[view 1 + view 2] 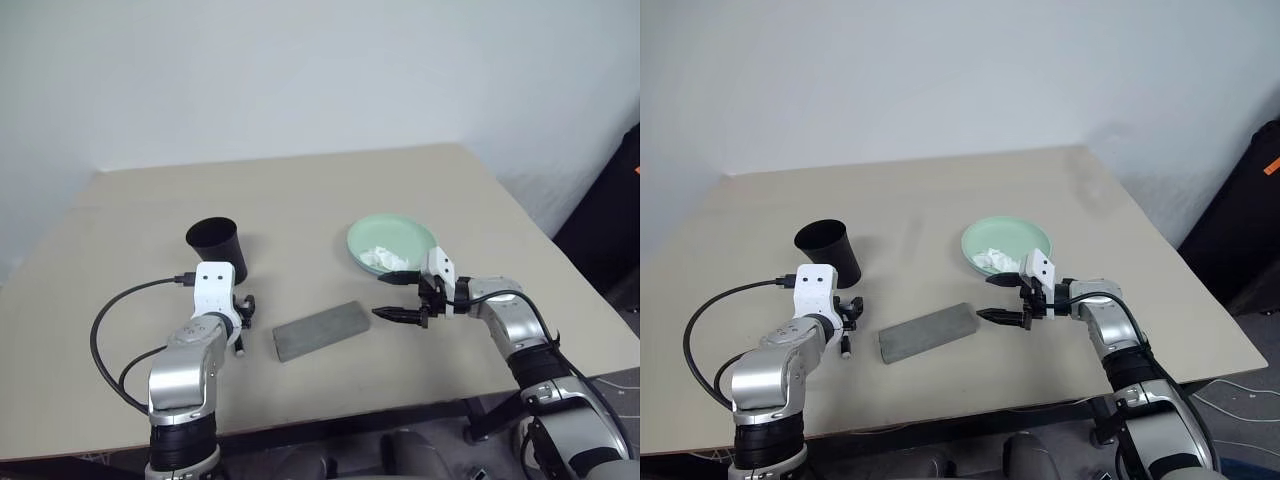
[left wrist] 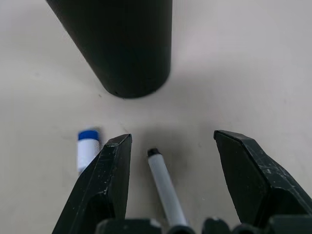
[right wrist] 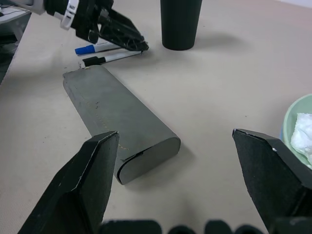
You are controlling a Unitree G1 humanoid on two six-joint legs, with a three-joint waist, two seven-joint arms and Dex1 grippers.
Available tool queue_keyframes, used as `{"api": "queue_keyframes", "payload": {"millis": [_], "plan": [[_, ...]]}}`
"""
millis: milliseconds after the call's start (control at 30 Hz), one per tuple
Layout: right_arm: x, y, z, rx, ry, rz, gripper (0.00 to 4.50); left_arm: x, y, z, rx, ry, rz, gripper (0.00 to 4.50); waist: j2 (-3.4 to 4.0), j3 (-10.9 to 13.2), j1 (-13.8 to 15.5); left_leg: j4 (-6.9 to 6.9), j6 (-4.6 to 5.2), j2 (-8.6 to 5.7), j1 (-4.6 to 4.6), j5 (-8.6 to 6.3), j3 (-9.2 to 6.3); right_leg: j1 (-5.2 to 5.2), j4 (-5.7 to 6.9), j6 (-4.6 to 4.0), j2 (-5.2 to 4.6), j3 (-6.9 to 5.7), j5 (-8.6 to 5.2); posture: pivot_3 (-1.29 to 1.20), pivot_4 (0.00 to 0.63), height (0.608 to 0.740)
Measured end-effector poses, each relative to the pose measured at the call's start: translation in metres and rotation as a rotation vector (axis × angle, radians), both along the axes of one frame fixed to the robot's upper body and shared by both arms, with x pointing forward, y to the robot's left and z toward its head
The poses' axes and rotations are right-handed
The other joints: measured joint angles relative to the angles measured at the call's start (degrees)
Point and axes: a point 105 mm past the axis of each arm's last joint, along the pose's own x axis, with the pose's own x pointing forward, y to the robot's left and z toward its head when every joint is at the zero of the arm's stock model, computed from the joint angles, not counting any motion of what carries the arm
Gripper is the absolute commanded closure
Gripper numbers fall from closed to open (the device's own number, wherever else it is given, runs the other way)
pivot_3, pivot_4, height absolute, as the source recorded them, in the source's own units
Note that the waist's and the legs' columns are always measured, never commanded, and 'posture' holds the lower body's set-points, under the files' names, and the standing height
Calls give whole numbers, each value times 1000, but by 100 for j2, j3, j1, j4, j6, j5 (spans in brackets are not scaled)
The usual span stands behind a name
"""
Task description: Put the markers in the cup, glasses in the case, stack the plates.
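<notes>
You've got a matt black plastic cup, a felt-like grey case, and crumpled white tissue

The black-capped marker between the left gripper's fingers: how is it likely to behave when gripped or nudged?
The black-capped marker is slim and round and lies flat on the table, so a nudge would probably roll it. It looks rigid and light, likely easy to lift. The open left gripper straddles it, so closing off-centre might flick it toward the blue-capped marker.

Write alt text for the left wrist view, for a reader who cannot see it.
The left pincer hangs open over a black-capped marker lying on the beige table between its fingers. A blue-capped marker lies beside it, and the black cup stands just beyond.
</notes>
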Motion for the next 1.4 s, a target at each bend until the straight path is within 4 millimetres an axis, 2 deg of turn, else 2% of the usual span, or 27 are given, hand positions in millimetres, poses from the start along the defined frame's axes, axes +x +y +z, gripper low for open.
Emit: {"api": "queue_keyframes", "payload": {"millis": [367,467,667,700,967,1100,1267,1333,1400], "plan": [[2,-1,1,-1,-7,-21,452,-7,0,-11,-23,74,43,1609,0,0,0,0,0,0,0,0,0,1,-1,0,0,0,0,0,0,740],[2,-1,1,-2,-8,-20,452,-5,-3,-11,-67,78,49,2238,0,0,0,0,-1,0,0,0,0,1,-1,0,0,0,0,0,0,740],[2,2,1,4,-7,-16,452,-2,0,-11,-78,78,59,4337,0,0,1,0,-2,0,1,1,0,2,-1,0,0,0,0,0,0,740],[2,2,1,4,-7,-16,452,-1,0,-11,-77,76,59,4482,0,0,3,0,-2,-1,1,1,0,2,-1,0,0,0,0,0,0,740],[3,2,1,3,-12,-25,452,4,-2,-9,-42,78,-6,4482,0,0,1,0,-10,0,2,6,-4,2,2,0,2,-3,0,0,0,740],[5,2,1,0,-18,-35,452,16,-24,9,35,-17,-222,4482,0,1,-1,-2,-10,0,-1,6,-2,0,0,0,2,-1,0,0,0,740],[7,2,2,-3,-29,-41,452,25,-54,36,39,-208,-431,4482,0,1,-1,-10,-10,1,-7,6,-1,-11,-4,-1,1,1,0,0,0,740],[8,1,1,-5,-25,-46,452,30,-61,53,34,-319,-472,4482,0,1,2,-12,-11,2,-9,6,-2,-14,-5,-6,0,0,3,0,0,740],[9,1,2,-5,-30,-47,452,38,-62,80,39,-465,-470,4482,-1,1,4,-11,-11,2,-10,7,-2,-13,-8,-13,0,-1,7,0,0,740]]}}
